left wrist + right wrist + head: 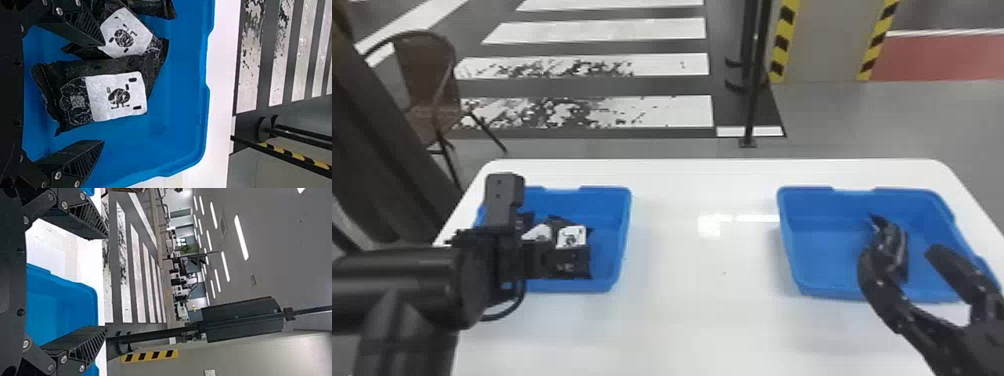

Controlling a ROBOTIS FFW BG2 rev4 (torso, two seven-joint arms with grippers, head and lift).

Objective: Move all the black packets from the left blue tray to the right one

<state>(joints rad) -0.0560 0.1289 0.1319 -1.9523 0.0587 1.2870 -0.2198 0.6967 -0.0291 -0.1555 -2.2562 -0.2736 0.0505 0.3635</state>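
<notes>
The floor lies beyond the counter, with worn white crossing stripes [604, 30] at twelve o'clock, a brown chair [427, 75] at ten, and a post [822, 40] edged in yellow and black at one. The right wrist view adds ceiling lights [241, 237] and a dark panel [242, 319] that the head view leaves out.

The white counter [702, 295] carries two blue trays: the left tray [626, 225] at nine o'clock, the right tray [812, 200] at three.

The left arm comes in from eight o'clock, its end effector [572, 262] over the left tray, pointing toward three. Seen from the side in the head view, its opening is hard to judge; the left wrist view shows the two fingers [84, 156] spread wide. The right end effector [903, 252] comes in from five o'clock over the right tray, its fingers also well apart.

Black packets lie heaped in the left tray. The left wrist view separates at least three: a front packet [113, 94] with a white label, one partly under it [125, 35], also white-labelled, and a dark one [156, 8] cut off at the edge. In the head view, a shiny black packet [897, 242] sits near the right tray's middle, partly behind a finger.
</notes>
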